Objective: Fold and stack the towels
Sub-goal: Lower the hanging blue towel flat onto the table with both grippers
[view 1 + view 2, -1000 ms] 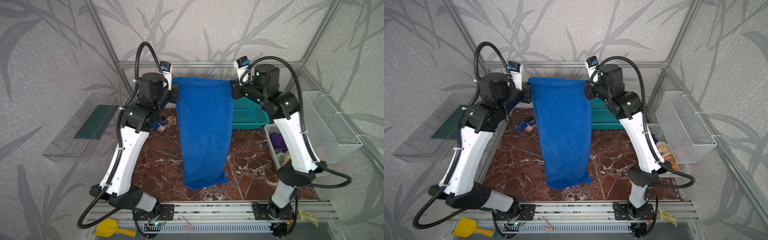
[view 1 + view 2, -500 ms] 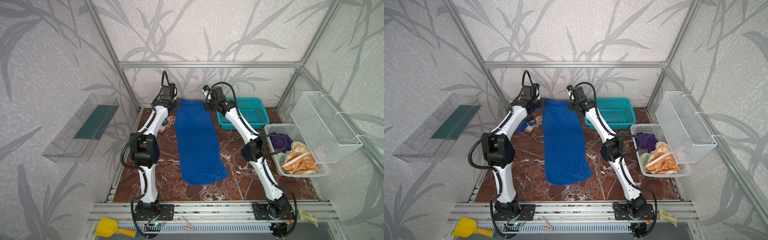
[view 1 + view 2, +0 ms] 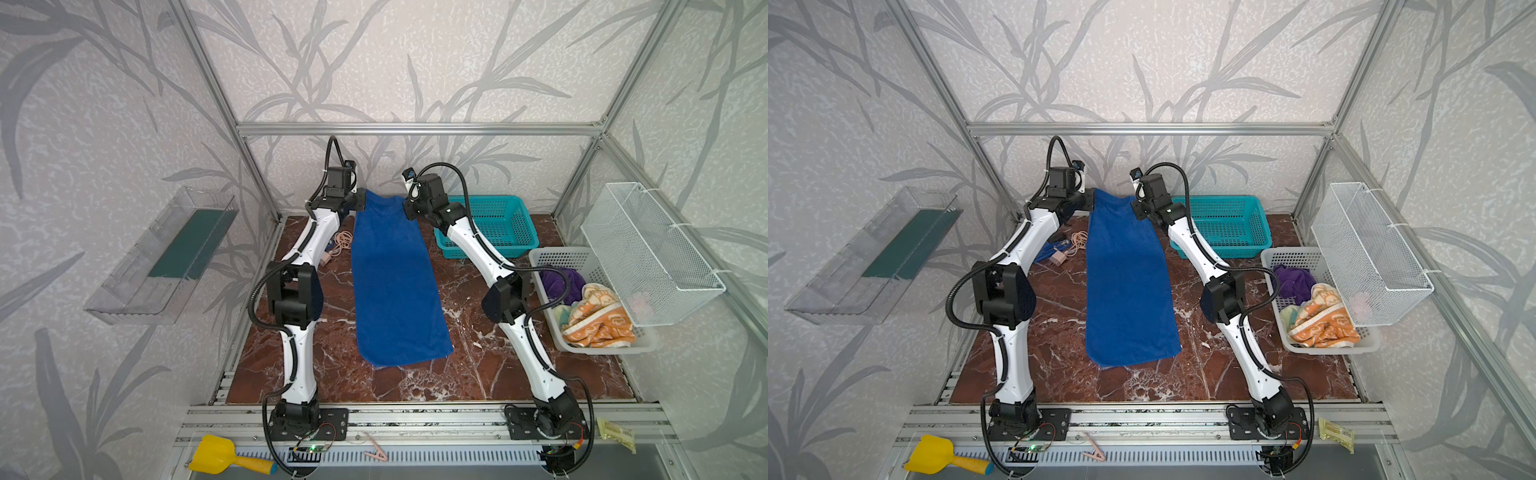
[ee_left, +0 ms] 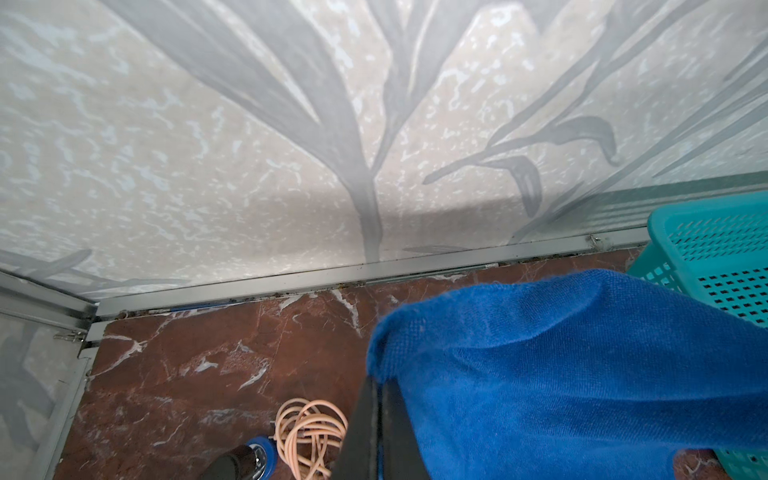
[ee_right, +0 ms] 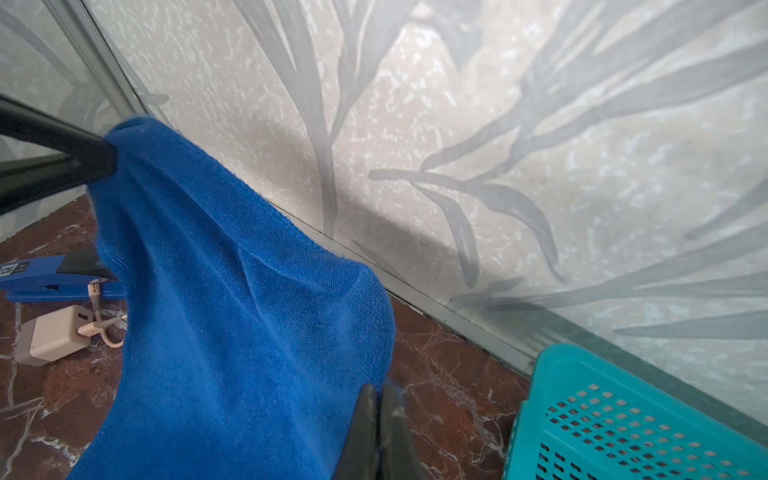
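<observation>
Pinching the upper-left corner of the blue towel, the left gripper has its jaws clamped on the cloth, left of centre in both top views. A coiled cable lies just beside the towel's left edge. The towel runs down mid-frame onto the marble table. The right gripper clamps the towel's upper-right corner likewise. Further right stand a teal basket and a white basket, which holds a purple towel and an orange towel.
</observation>
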`<state>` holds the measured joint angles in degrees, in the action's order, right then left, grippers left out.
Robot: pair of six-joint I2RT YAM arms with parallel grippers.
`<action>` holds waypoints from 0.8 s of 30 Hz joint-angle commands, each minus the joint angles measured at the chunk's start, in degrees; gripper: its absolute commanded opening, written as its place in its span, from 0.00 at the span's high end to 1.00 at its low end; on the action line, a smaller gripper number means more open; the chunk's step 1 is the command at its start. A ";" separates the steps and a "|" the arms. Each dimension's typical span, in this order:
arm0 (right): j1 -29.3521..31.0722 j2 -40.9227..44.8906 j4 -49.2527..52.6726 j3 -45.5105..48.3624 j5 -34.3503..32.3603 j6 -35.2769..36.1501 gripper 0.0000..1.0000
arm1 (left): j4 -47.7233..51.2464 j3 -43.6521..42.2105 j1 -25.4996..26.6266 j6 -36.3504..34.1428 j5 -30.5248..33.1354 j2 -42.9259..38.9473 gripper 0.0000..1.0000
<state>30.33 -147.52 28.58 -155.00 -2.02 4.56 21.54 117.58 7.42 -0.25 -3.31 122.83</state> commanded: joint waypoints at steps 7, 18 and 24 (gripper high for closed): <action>-0.31 11.68 3.67 6.92 0.84 -2.52 1.00 | 0.94 -2.46 -1.25 -1.23 -5.60 -7.85 1.00; -0.51 5.23 6.21 7.00 -0.70 -3.10 1.00 | 6.18 6.82 -1.60 0.95 -9.17 5.60 1.00; -1.04 3.66 7.89 2.78 -0.31 -2.54 1.00 | 8.84 11.99 -1.55 0.60 -9.91 7.54 1.00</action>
<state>29.82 -144.20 35.09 -148.46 -2.09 1.76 28.45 126.41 6.09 0.75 -11.90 132.57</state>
